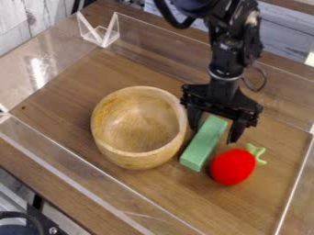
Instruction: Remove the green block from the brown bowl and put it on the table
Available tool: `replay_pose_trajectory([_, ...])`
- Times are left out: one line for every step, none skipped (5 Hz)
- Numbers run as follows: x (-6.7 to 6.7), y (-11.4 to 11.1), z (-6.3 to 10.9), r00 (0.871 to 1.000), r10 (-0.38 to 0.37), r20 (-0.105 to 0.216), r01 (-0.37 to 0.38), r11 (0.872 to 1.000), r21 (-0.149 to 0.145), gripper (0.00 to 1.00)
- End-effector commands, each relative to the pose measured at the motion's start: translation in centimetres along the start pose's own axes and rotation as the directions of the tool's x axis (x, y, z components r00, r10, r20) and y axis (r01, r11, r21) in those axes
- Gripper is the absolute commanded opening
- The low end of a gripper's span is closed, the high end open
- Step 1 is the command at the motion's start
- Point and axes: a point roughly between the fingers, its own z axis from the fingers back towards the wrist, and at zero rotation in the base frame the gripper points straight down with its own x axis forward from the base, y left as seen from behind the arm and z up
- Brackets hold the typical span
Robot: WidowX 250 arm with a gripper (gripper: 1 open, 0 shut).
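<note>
1. The bowl (103,117) sits at the left of the work, upright, its right rim just beside the block (205,142); a sideways swing of the gripper (223,119) to the left could catch that rim and drag or tip the bowl.
2. The block lies on the table (73,96), outside the bowl, between bowl and toy (232,166); the placing looks done, so the likeliest fault now is undoing it.
3. The gripper's fingers stand well apart at the block's far end, clamped on nothing; if they close early or lift unevenly, one could snag the block and pull it askew.
4. The toy is close against the block's right side, whether touching I cannot tell; being rounded, it might roll if the block or a finger nudges it.
5. As for room, the widest bare tabletop is left of and behind the bowl; the gap between bowl and toy is narrow and the block takes it up; right of the toy a modest strip runs to the clear wall (298,184); straight up seems the safest way out.
</note>
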Motion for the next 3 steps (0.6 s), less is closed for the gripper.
replay_pose_trajectory([1.7,-0.6,2.4,0.997,0.01,0.077,-0.007,0.999,-0.046,1.0])
replay_pose_trajectory([2.2,-0.5,2.8,0.996,0.014,0.089,-0.008,0.998,-0.062,1.0])
replay_pose_trajectory([2.0,0.7,4.0,0.994,0.049,0.095,-0.042,0.997,-0.072,1.0])
